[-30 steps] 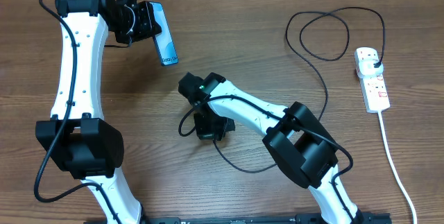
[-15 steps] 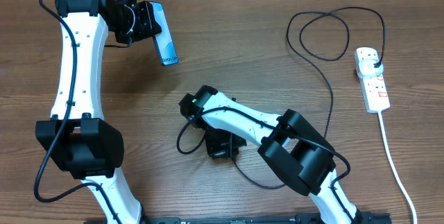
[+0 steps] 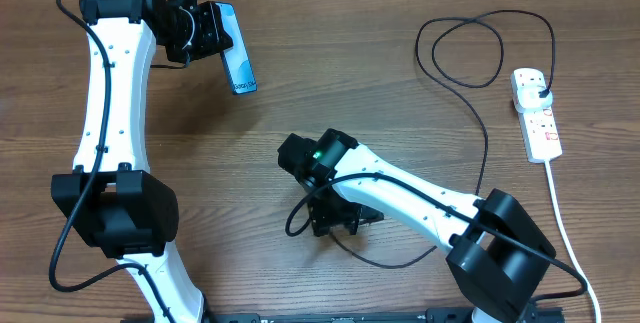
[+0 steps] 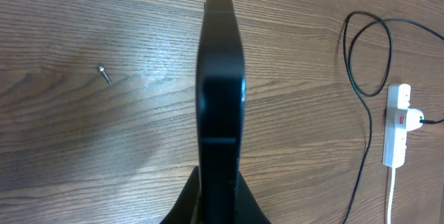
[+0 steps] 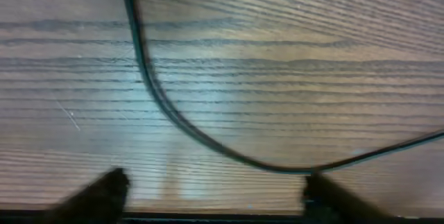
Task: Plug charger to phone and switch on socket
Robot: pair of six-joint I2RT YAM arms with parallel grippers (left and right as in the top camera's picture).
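My left gripper is shut on the phone and holds it above the table at the back left. In the left wrist view the phone shows edge-on as a dark slab between the jaws. The charger cable runs from its white plug in the socket at the right, loops, and ends near my right gripper. In the right wrist view the cable curves over the wood ahead of the right gripper, whose fingers stand wide apart and hold nothing. I cannot make out the connector tip.
The socket's thick white cord trails to the front right edge. A small screw lies on the wood left of the phone. The socket also shows at the right of the left wrist view.
My right arm has swung toward the front right, dragging the cable loop along, and its gripper has gone from shut to open. The left arm and phone have not moved.
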